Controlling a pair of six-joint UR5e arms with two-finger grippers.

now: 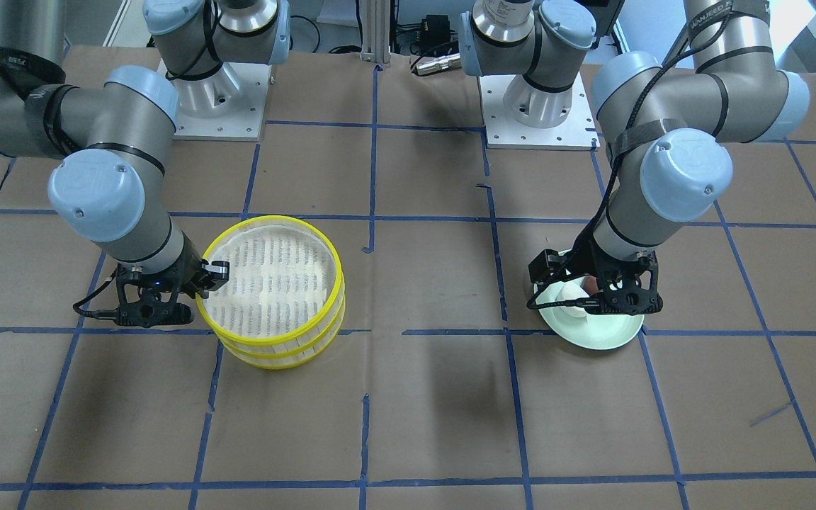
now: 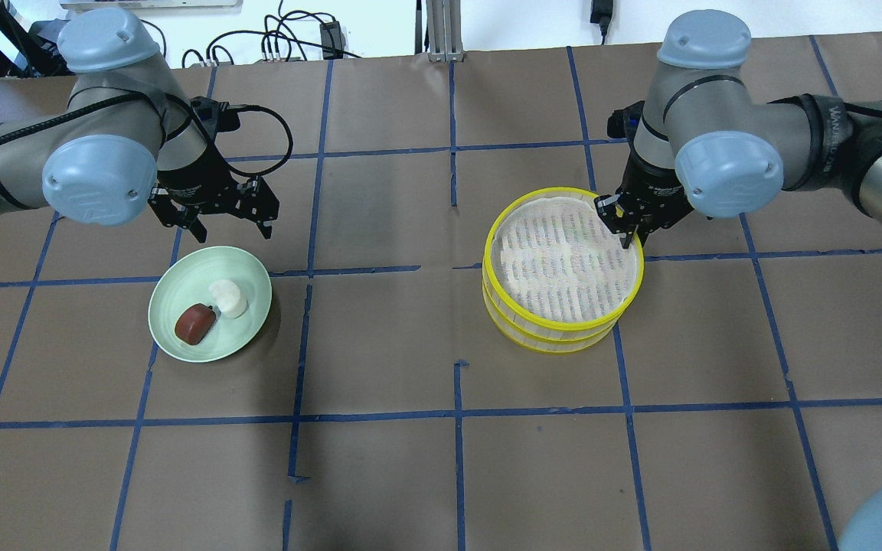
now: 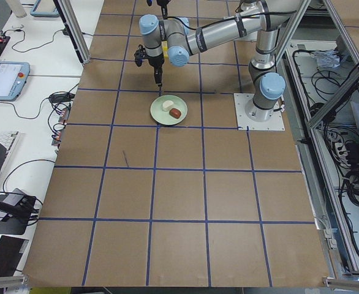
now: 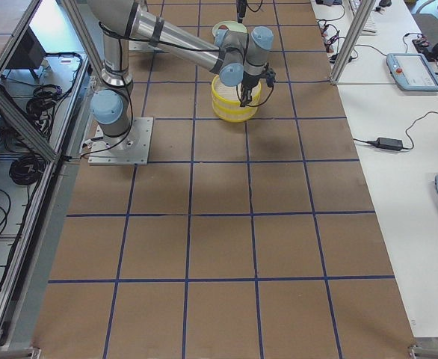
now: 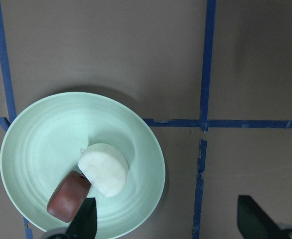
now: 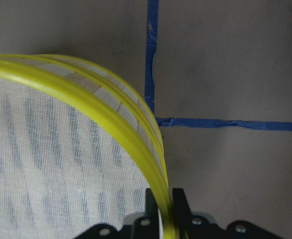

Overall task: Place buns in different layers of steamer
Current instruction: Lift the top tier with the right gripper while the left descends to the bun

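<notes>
The steamer point(image 2: 563, 264) is two stacked yellow-rimmed trays on the table's right; both trays look empty. My right gripper point(image 2: 625, 239) is closing on the top layer's yellow rim point(image 6: 136, 144) at its far right edge, one finger inside and one outside. The white bun point(image 2: 228, 298) and the reddish-brown bun point(image 2: 195, 324) lie side by side on the pale green plate point(image 2: 165, 302). My left gripper point(image 2: 231, 228) hangs open above the plate's far edge, holding nothing. The left wrist view shows the white bun point(image 5: 105, 168) and the brown bun point(image 5: 69, 196) below the open fingers point(image 5: 86, 219).
The table is brown paper with a grid of blue tape lines point(image 2: 456, 413). The arm bases point(image 1: 542, 106) stand at the robot's side of the table. Plate and steamer sit about one grid square apart.
</notes>
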